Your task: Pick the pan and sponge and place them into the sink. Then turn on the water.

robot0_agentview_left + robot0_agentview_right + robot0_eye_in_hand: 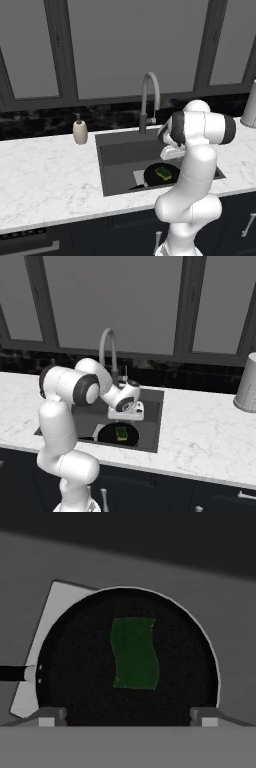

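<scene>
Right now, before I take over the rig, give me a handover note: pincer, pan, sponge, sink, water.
Pincer: open, empty, over the sink, looking down on the pan.
Pan: lying in the sink, partly over the light square on its floor.
Sponge: lying flat inside the pan, green face up, free of the fingers.
Faucet: behind the sink, no stream falling from it.
Done: pan and sponge are in the sink.
Left: turn on the water.
</scene>
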